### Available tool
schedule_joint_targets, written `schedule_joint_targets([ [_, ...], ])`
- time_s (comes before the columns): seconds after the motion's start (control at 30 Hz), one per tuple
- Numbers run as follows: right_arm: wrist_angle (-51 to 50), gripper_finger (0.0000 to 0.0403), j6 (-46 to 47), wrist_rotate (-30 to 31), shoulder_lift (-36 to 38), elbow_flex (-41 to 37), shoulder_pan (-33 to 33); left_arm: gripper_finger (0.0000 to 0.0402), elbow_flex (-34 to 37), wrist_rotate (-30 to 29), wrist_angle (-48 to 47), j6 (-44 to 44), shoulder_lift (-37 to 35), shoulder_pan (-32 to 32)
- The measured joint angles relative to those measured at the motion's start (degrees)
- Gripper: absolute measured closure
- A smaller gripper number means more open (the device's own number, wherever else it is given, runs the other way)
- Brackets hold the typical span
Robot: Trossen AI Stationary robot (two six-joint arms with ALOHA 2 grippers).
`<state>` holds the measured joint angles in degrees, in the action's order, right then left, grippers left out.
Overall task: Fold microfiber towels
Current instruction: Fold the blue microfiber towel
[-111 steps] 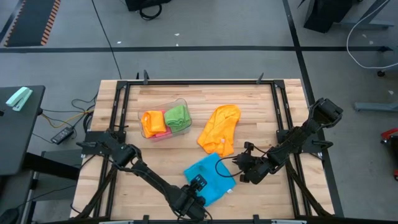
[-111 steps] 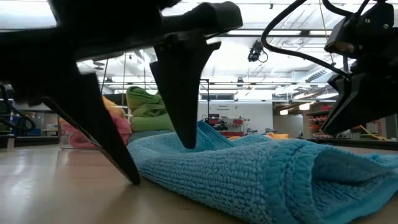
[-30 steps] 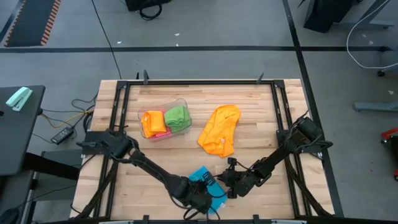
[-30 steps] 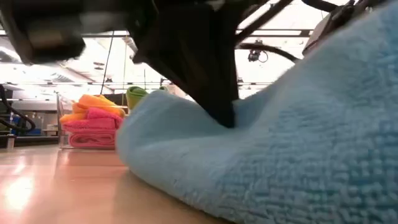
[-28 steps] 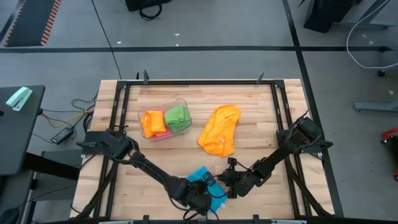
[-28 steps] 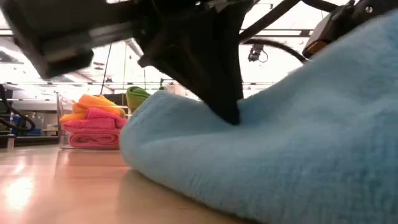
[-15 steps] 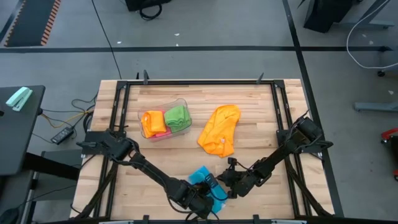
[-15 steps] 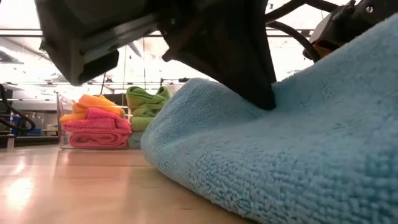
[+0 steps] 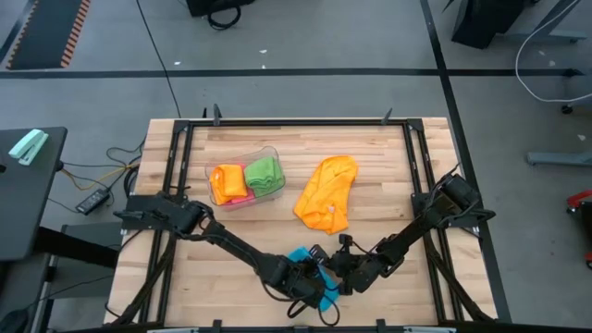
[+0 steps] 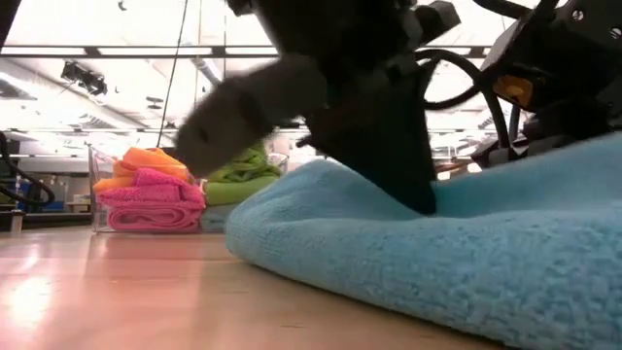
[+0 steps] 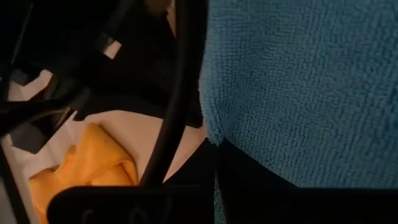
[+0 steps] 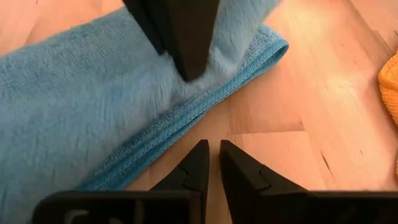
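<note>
The soft sky-blue microfiber towel lies folded near the counter's front edge. The left tool presses down on it with its fingers closed, apparently pinching a fold of the cloth. The right tool hovers just beside the towel's edge, nearly shut and holding nothing. A crumpled orange microfiber towel lies mid-counter. Folded orange, pink and green cloths fill the clear plastic tub toward the back left.
</note>
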<state>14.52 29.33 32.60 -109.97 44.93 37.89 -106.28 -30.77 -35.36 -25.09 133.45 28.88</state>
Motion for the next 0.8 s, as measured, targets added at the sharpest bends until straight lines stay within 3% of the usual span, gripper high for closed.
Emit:
schedule_joint_targets([
  [0.23,0.04,0.0354,-0.1,-0.02,0.0,0.0,0.0,0.0355,-0.04,-0.68,0.94,0.25,0.87,0.13],
  [0.6,0.05,0.0354,-0.03,-0.03,0.0,0.0,0.0,0.0201,-0.04,-0.81,2.02,0.5,0.59,0.82],
  [0.8,-4.35,0.0354,-0.05,-0.21,2.26,-0.05,0.12,0.0189,-0.71,-2.11,-0.48,2.13,-1.87,3.5],
])
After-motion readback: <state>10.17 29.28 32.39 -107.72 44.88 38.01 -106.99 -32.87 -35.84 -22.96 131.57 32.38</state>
